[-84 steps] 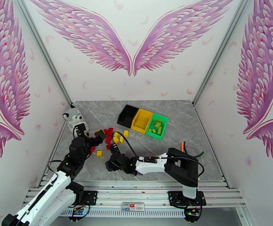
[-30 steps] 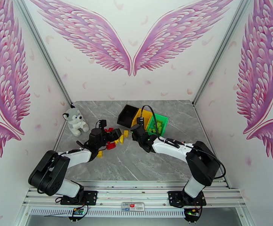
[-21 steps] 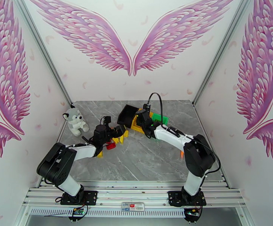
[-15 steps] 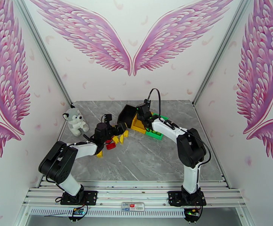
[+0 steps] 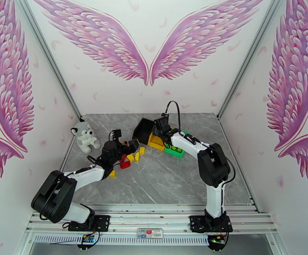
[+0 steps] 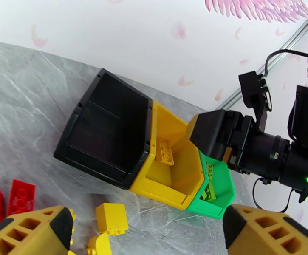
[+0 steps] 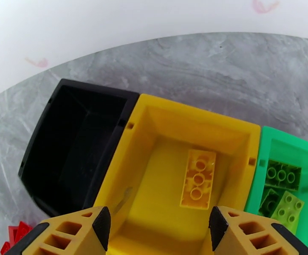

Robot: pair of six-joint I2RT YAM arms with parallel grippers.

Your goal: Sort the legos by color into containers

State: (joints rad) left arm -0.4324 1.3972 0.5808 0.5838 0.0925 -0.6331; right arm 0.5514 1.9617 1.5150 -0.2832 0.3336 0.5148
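Left of the table's (image 5: 175, 183) middle, the left claw (image 6: 149, 226), spread wide and empty, hovers over loose red and yellow bricks (image 5: 130, 157). Toward the far edge, the right claw (image 7: 158, 228), parted and empty, hangs above the yellow bin (image 7: 238, 137), where one yellow brick (image 7: 198, 178) lies. Green bricks (image 7: 283, 188) lie in the adjoining green bin (image 7: 289, 139).

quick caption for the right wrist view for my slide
Right gripper open over the yellow bin, one yellow lego lying inside; light green legos in the green bin beside it.

One yellow brick (image 7: 198, 179) flat in the yellow bin (image 7: 196, 114), green bricks (image 7: 283, 177) in the green bin (image 7: 289, 143) alongside.
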